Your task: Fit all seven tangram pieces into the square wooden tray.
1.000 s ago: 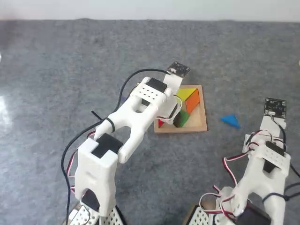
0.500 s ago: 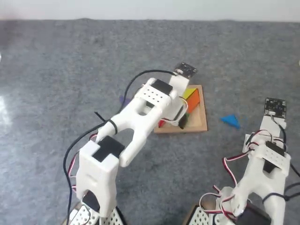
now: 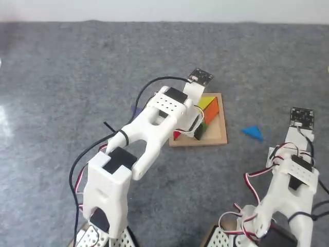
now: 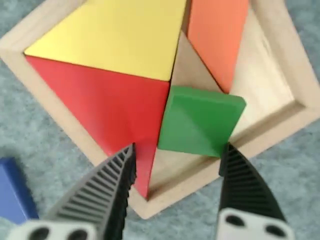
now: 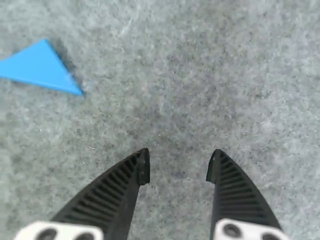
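**Left jaws.** The left jaws are spread and hold nothing. They hang over one corner of the tray (image 4: 270, 129), one jaw on each side of the green square (image 4: 200, 120). One tip sits over the red triangle (image 4: 100, 105), and the other sits beside a corner of the green square. Whether either tip touches a piece cannot be told.

**Inside the tray.**
- The green square lies against the red triangle's edge.
- The red triangle runs along one rim of the tray.
- The yellow triangle (image 4: 115, 40) lies edge to edge with the red triangle, farther from the jaws.
- The orange piece (image 4: 217, 35) lies beside the yellow triangle, along the next rim.
- Bare tray floor shows between the orange piece and the green square.

**Outside the tray.** A dark blue piece (image 4: 10, 192) rests on the grey table (image 3: 61, 77), just past the rim that borders the red triangle.

**Right jaws.** The right jaws are spread and hold nothing. They hang over the table, well apart from the tray.

**Remaining piece.** A light blue triangle (image 5: 40, 70) lies flat on the table, near the tray on its right-arm side, between the tray and the right jaws.

**Arms.** In the high view the left arm (image 3: 154, 123) stretches over the tray, and the right arm (image 3: 288, 180) stands back from it.
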